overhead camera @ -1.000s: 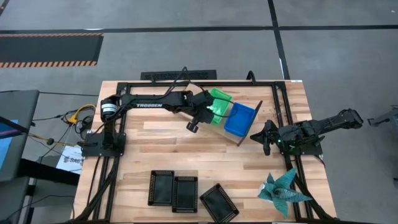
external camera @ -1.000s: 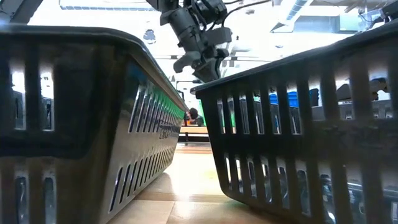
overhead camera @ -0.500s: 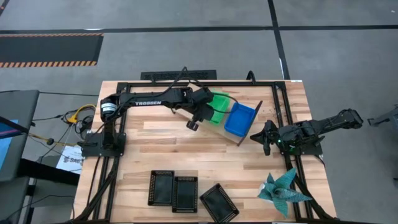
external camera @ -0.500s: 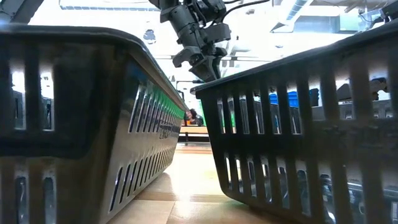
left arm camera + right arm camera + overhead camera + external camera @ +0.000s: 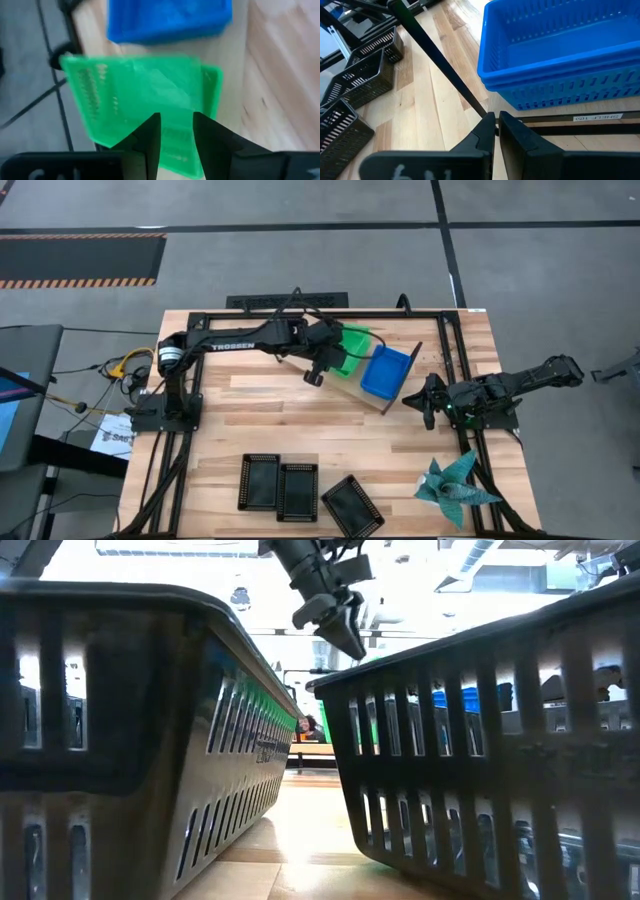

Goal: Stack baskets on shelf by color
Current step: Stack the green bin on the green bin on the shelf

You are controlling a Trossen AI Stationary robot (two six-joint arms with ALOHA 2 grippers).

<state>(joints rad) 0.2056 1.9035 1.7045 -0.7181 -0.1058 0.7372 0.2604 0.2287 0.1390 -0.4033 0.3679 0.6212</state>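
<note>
My left gripper (image 5: 333,361) (image 5: 340,638) (image 5: 176,135) hovers over the shelf's far end and is part open above a bright green basket (image 5: 351,343) (image 5: 145,95). Whether more green baskets lie beneath it, I cannot tell. Beside it, a nested stack of blue baskets (image 5: 386,370) (image 5: 165,17) (image 5: 560,55) sits by its base on the light wooden shelf (image 5: 393,401) (image 5: 560,114). Three black baskets (image 5: 297,492) (image 5: 355,75) stand by the table's near edge. My right gripper (image 5: 425,400) (image 5: 496,122) is shut, waiting beside the shelf's near end. My left gripper holds nothing between its two fingers (image 5: 150,137). It comes slanting down from the table's left. The basket sits roughly level on the shelf's far end.
A teal spiky star-shaped object (image 5: 455,485) lies near the table's near right corner. Black frame rails (image 5: 190,315) run round the table. In the low view two black baskets (image 5: 120,720) (image 5: 500,760) fill the foreground. Bare wood lies at mid-table (image 5: 300,420).
My left gripper has moved a little toward the far edge and, in the low view, has risen, leaving the green basket on the shelf. The basket has stayed in about the same place near the blue stack.
</note>
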